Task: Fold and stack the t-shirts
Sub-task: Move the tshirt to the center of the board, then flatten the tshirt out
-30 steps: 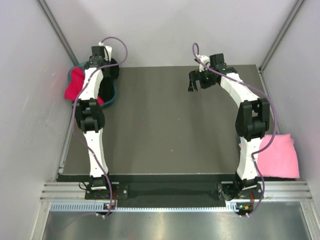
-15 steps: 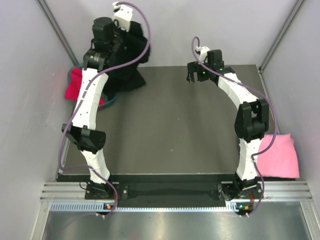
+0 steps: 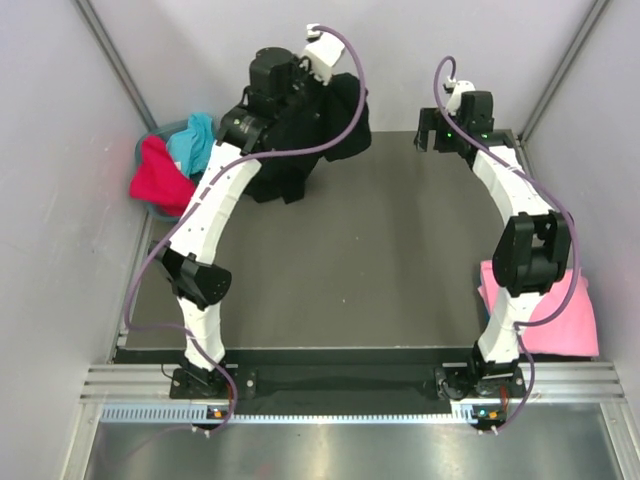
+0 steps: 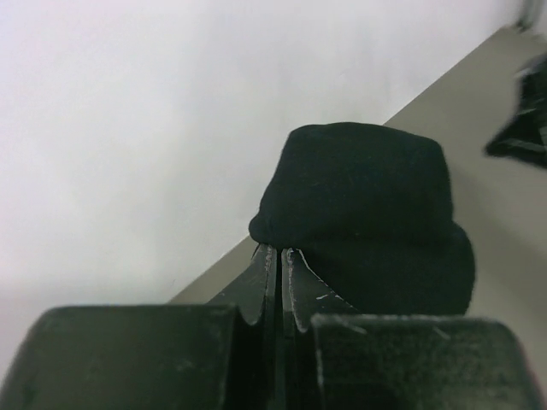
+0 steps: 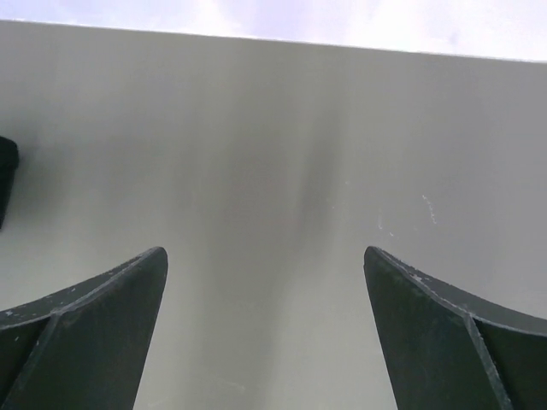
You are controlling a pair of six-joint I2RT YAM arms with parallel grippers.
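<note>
- Left arm is reaching over the far left part of the surface (image 3: 350,260), wrist raised high near the back wall.
- Left claw (image 4: 278,256) is pinching shut on the black tee (image 3: 290,150); in the left wrist view the two fingertips are pressing together with a bunch of black cloth gathered just beyond them.
- Black tee is hanging from that claw in a loose, crumpled mass, unfolded. Its lower folds are draping down toward the far edge of the surface, left of centre. Whether they are touching the surface I cannot tell.
- Right arm is stretching toward the far right corner of the surface. Right claw (image 3: 432,138) is standing wide apart and holding nothing; the right wrist view is showing only bare surface between the two fingers.
- The two claws are sitting well apart, the black tee between them and nearer the left one.
- Pink tee (image 3: 565,310) is lying flat and folded at the near right corner of the surface, just beside the right arm's lower link.
- Basket (image 3: 141,150) is sitting at the far left corner, against the left wall.
- Red tee (image 3: 155,178) and turquoise tee (image 3: 195,140) are lying crumpled in the basket, touching, the turquoise one toward the far side.
</note>
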